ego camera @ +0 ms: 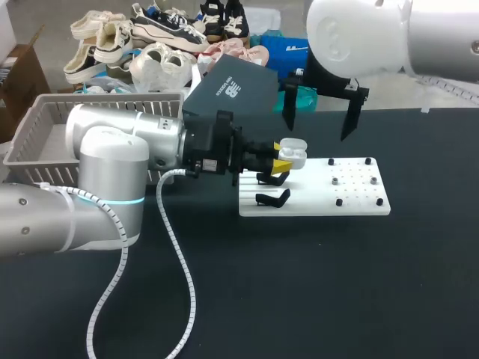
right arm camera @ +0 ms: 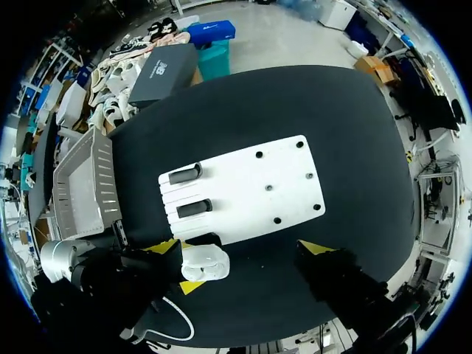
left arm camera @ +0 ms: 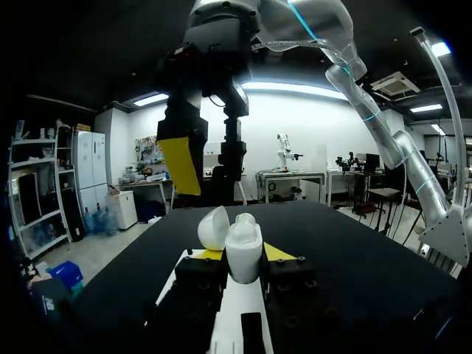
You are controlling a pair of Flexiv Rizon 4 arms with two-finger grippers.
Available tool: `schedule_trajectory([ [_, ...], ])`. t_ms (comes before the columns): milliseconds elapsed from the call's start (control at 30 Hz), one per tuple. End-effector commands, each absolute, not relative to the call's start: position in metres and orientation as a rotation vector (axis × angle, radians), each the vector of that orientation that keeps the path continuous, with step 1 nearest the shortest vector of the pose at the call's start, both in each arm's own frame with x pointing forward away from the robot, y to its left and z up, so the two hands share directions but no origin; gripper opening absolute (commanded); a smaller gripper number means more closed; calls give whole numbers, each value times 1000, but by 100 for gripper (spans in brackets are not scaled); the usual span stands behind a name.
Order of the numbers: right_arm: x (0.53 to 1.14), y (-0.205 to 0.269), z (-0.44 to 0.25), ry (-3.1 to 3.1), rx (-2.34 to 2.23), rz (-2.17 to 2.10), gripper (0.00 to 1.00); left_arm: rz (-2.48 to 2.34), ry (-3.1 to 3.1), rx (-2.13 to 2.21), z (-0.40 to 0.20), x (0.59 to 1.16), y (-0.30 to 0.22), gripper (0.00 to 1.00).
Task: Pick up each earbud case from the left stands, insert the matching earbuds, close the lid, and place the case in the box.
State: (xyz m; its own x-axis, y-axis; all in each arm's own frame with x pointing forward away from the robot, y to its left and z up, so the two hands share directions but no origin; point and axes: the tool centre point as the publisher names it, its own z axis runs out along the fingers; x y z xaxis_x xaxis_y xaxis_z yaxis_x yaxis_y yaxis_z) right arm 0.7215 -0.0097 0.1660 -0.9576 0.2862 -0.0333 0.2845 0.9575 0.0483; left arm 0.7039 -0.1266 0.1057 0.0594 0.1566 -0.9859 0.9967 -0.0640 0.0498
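My left gripper [ego camera: 284, 158] clamps the white earbud case [ego camera: 293, 152], lid open, at the white board's [ego camera: 359, 200] edge near the stands [ego camera: 272, 197]; my right gripper [ego camera: 316, 132] hangs above, fingers wide apart.

Nothing here can be read with any certainty. The clearest print in view is a white emblem on the sloping lid of the dark grey box [ego camera: 230, 93], with what seems to be a short line of small characters beside it, too small to make out.
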Motion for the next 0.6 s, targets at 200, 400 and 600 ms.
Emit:
schedule_trajectory([
  [200, 740, -12, 148, 3081, 491, 30, 100, -1135, 1253, 1398, 106, 705, -127, 0],
  [400, 732, -14, 137, 3099, 479, -4, 100, -1135, 1253, 1398, 106, 705, -127, 0],
  [600, 715, -15, 136, 3108, 418, -49, 100, -1135, 1253, 1398, 106, 705, -127, 0],
])
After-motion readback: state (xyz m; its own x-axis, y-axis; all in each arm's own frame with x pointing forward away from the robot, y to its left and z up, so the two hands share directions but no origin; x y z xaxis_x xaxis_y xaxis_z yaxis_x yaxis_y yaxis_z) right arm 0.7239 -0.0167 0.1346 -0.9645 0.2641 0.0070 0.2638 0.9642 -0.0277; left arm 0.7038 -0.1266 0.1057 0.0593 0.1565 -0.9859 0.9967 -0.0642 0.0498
